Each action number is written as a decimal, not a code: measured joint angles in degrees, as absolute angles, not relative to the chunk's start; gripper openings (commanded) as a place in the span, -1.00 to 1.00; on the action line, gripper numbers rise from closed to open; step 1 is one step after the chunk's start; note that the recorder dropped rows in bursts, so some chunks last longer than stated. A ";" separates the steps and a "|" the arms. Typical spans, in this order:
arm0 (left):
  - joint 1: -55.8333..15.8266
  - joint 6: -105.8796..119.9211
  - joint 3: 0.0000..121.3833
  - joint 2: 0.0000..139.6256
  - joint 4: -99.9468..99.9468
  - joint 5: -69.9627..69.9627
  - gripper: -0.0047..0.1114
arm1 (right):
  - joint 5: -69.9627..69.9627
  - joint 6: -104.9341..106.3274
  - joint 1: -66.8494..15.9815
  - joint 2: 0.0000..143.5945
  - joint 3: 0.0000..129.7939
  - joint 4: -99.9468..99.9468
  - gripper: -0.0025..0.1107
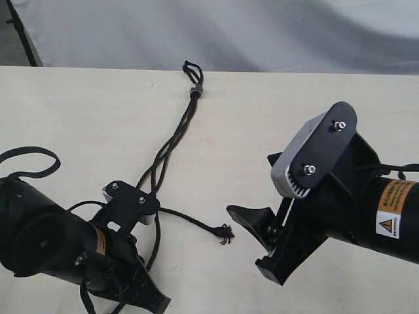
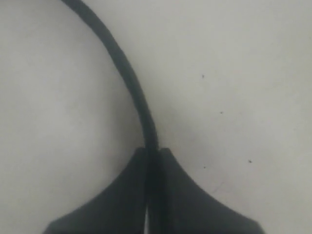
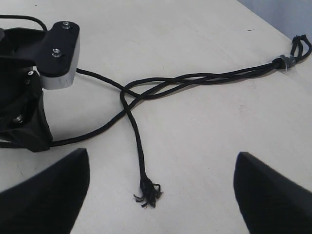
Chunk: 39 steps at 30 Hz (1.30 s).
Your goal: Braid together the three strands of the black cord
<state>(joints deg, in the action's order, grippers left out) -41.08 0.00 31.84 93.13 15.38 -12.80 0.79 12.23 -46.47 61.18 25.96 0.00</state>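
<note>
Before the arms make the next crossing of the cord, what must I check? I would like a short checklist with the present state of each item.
1. The left gripper is shut on the first strand: ok.
2. The right gripper is open and holds nothing: ok.
3. The frayed-tip strand lies free on the table, in front of the right gripper: ok.
4. The end of the third strand is within reach: cannot tell, it runs out of sight behind the left arm.
5. The grey band and the loop are fixed in place: cannot tell.
</note>
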 measured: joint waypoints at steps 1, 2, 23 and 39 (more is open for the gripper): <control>-41.08 0.00 31.84 93.13 15.38 -12.91 -0.91 | 0.79 12.23 -46.47 61.18 25.96 0.00 0.39; -41.08 0.00 31.84 93.13 15.01 -12.89 -0.91 | 0.79 12.23 -46.47 61.18 25.96 0.00 0.39; -41.08 -0.71 32.33 83.38 -29.46 -22.67 -0.91 | 1.47 12.23 -46.47 61.18 25.96 0.00 0.39; -20.62 -11.52 29.48 89.08 -46.73 -1.20 -0.91 | 2.10 12.23 -46.47 61.18 25.96 0.00 0.39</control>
